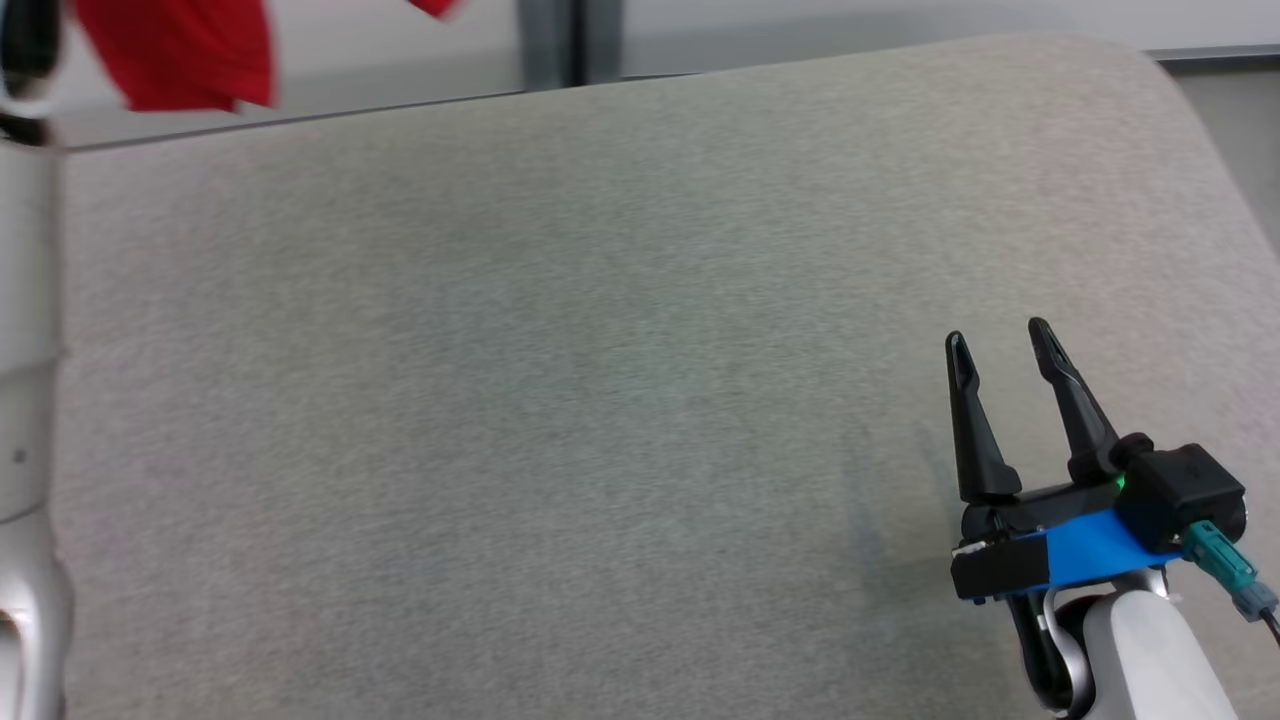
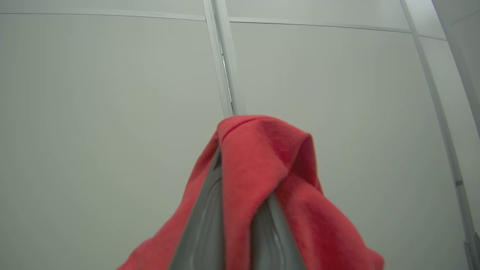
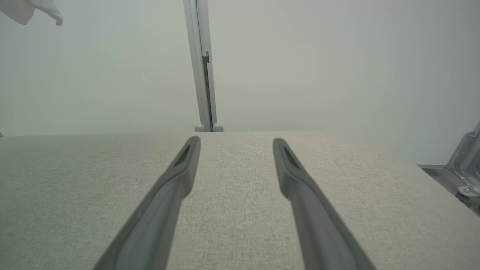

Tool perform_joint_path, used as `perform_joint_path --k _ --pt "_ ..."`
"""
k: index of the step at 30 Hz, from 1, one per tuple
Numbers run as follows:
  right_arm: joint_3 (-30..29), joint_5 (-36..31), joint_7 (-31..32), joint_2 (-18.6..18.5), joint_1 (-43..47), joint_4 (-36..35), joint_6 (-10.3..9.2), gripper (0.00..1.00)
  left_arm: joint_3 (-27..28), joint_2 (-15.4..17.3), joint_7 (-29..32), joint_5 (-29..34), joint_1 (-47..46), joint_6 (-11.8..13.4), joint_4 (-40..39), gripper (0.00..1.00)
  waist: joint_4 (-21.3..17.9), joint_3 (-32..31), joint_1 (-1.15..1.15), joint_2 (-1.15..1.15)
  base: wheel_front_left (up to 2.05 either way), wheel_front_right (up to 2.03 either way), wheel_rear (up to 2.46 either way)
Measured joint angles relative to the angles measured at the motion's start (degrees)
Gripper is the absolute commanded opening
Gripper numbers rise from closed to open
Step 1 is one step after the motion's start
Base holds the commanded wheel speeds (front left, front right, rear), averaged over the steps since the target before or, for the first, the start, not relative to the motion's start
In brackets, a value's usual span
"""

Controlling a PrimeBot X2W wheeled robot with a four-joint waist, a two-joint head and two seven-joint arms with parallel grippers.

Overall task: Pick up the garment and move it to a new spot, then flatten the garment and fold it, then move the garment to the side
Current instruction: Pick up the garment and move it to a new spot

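Note:
The red garment (image 1: 180, 50) hangs in the air at the head view's top left, above the far edge of the grey cushioned surface (image 1: 560, 380). In the left wrist view the garment (image 2: 262, 161) is draped over my left gripper (image 2: 240, 165), which is shut on it; the cloth hides the fingertips. My left arm's pale forearm (image 1: 25, 350) runs up the left edge. My right gripper (image 1: 998, 335) hovers low over the surface at the lower right, open with nothing between its fingers (image 3: 168, 187).
Pale wall panels with a vertical metal seam (image 3: 202, 67) stand behind the surface. The surface's right edge curves down toward a metal bracket (image 3: 467, 161). A pale bit of cloth (image 3: 33, 11) hangs at the right wrist view's top left.

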Motion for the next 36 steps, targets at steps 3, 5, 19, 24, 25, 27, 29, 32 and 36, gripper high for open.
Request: perform_joint_path --k 3,5,19,24,25,27,29,32,36 --pt "0.6 1.58 -0.41 -0.01 0.14 0.53 0.0 1.0 -2.61 -1.54 0.65 -0.59 1.35 0.0 0.02 0.0 -2.35 -0.31 0.0 0.0 0.0 0.0 0.0" --pt "1.2 2.27 -0.48 0.0 0.08 0.82 0.0 1.0 -3.88 -2.79 0.56 -1.25 3.81 0.0 0.67 0.0 -3.56 -0.66 0.0 0.0 0.0 0.0 0.0" --pt "2.13 3.13 -0.68 0.03 0.56 1.15 0.0 1.0 -11.1 -8.93 -2.87 -5.66 30.93 0.53 9.11 0.0 -6.12 -3.87 0.0 0.0 0.0 0.0 0.0" --pt "2.69 3.09 -0.68 0.04 0.65 1.46 0.0 1.0 -13.38 -10.89 -3.94 -6.48 37.67 0.53 13.22 0.0 -5.74 -4.1 0.01 0.01 0.0 0.0 0.0" --pt "2.85 3.09 -0.68 0.04 0.65 1.55 0.0 1.0 -13.7 -11.22 -4.43 -6.48 38.68 0.66 14.04 0.03 -5.69 -4.16 0.0 0.01 0.0 0.0 0.0" --pt "3.04 3.16 -0.69 0.03 0.64 1.71 0.0 1.0 -14.44 -11.59 -5.52 -6.09 40.12 1.38 15.05 1.0 -5.51 -4.48 0.01 0.01 0.0 0.0 0.0" --pt "3.22 3.22 -0.69 0.05 0.64 1.79 0.0 1.0 -14.67 -11.94 -6.48 -5.88 41.09 1.68 15.53 1.0 -5.24 -5.04 0.0 0.01 0.0 0.0 0.0" --pt "3.04 3.22 -0.69 0.02 0.8 2.05 0.0 1.0 -15.39 -11.95 -7.71 -4.63 41.89 2.12 15.41 1.0 -4.56 -6.05 0.0 0.01 0.0 0.0 0.0" --pt "3.07 3.21 -0.73 0.07 2.03 2.57 0.0 1.0 -15.86 -11.74 -8.8 -3.85 42.98 2.38 13.51 1.0 -3.41 -7.87 0.01 0.01 0.0 0.0 0.0"
